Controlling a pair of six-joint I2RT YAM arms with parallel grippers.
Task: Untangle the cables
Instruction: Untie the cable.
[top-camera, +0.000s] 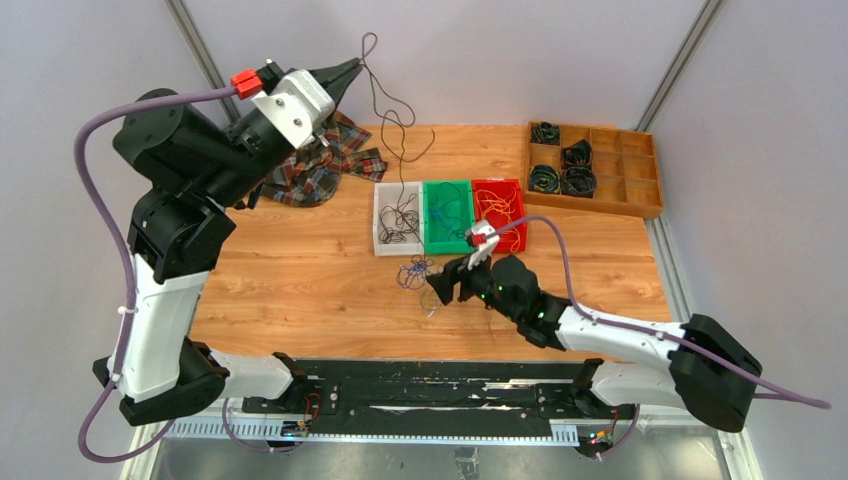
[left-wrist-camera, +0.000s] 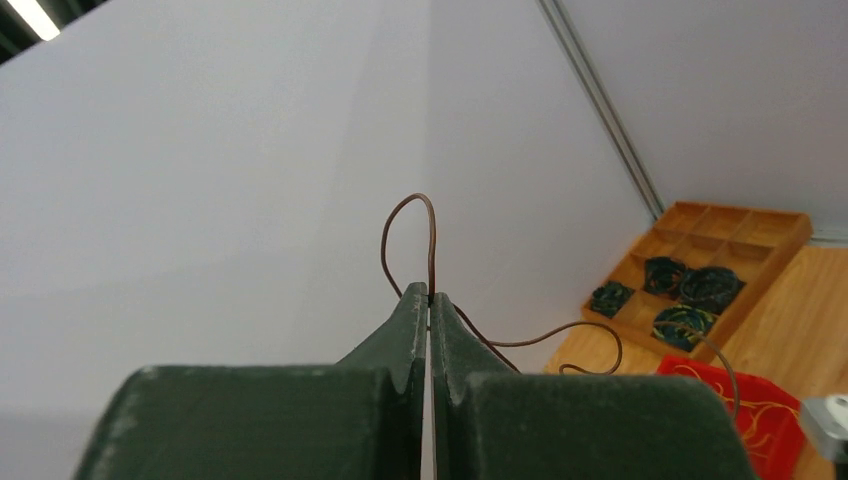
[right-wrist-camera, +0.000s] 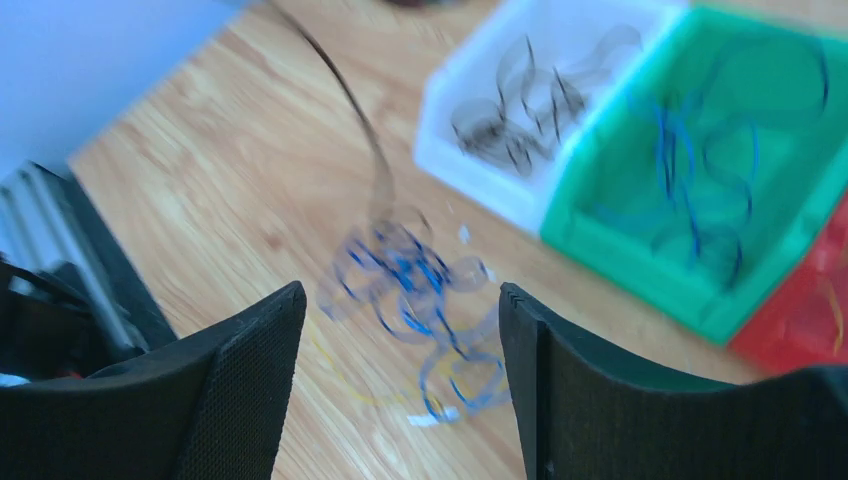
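Note:
My left gripper (top-camera: 356, 66) is raised high above the table's far left and is shut on a thin dark brown cable (top-camera: 390, 120) that hangs down toward the white bin (top-camera: 382, 205). The left wrist view shows the jaws closed on that cable (left-wrist-camera: 432, 250), which loops above them. A small tangle of blue and yellow cables (top-camera: 414, 272) lies on the table in front of the bins. My right gripper (top-camera: 436, 290) is open and empty, just right of and near that tangle; the right wrist view shows the tangle (right-wrist-camera: 415, 290), blurred, ahead between the fingers.
The white bin holds dark cables, the green bin (top-camera: 448, 240) blue ones, the red bin (top-camera: 515, 190) orange ones. A wooden tray (top-camera: 600, 205) with black coiled cords stands at the back right. A plaid cloth (top-camera: 325, 165) lies at the back left.

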